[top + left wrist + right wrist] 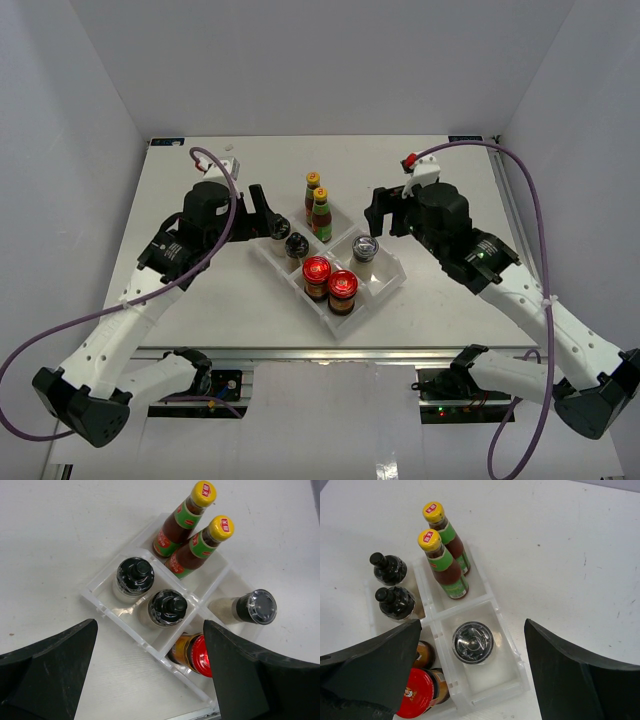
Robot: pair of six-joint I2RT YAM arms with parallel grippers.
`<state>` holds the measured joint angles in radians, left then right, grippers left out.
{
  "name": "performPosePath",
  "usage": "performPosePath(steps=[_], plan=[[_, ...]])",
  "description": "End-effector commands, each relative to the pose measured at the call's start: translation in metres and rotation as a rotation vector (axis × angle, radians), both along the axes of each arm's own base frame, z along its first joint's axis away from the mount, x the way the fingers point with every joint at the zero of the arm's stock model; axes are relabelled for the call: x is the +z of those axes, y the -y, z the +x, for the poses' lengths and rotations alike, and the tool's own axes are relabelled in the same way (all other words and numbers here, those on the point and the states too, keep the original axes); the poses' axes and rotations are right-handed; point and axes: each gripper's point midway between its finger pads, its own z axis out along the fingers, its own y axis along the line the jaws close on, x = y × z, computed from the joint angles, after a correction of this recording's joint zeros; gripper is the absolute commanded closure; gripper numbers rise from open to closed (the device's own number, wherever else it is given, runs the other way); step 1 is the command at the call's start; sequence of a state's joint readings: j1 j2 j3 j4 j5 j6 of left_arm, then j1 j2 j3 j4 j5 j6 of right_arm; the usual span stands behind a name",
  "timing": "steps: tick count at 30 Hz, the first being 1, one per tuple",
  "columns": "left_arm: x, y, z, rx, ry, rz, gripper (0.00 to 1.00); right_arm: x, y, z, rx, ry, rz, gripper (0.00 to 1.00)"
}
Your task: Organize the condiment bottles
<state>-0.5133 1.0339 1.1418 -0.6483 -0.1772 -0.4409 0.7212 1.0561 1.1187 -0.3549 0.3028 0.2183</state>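
Note:
All seven condiment bottles stand in the clear four-compartment tray (392, 283). Two yellow-capped sauce bottles (317, 206) share the far compartment. Two black-capped bottles (288, 238) share the left one. Two red-lidded jars (330, 280) share the near one. The grey-lidded shaker (364, 248) stands alone in the right one. My left gripper (268, 212) is open and empty, just left of the tray. My right gripper (380, 212) is open and empty, above the tray's right side. In the left wrist view the black caps (150, 590) lie ahead of the jaws. In the right wrist view the shaker (472, 642) sits between the fingers, below them.
The white table (200, 290) has side walls left and right and a metal rail (330, 352) along its near edge. Purple cables (530, 190) loop off both arms.

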Motion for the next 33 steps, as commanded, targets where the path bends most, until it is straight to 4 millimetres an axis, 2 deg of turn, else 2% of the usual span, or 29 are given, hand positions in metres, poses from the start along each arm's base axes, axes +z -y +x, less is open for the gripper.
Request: performPosePath(steps=[1,8,13,26,33], plan=[[0.033,0.015,-0.009,-0.102,0.099,-0.091,0.02,0.025,0.017,-0.005,-0.068,0.042,0.033,0.10],[0.053,0.013,-0.022,-0.126,0.170,-0.140,0.02,0.021,0.048,-0.007,-0.191,0.055,-0.012,0.10],[0.053,0.010,-0.026,-0.120,0.176,-0.148,0.02,0.023,0.058,-0.010,-0.220,0.066,-0.018,0.10],[0.050,0.010,-0.028,-0.117,0.160,-0.154,0.02,0.035,0.069,-0.017,-0.241,0.099,0.008,0.10],[0.049,0.013,-0.029,-0.129,0.152,-0.166,0.02,0.034,0.069,-0.015,-0.256,0.089,0.014,0.10]])
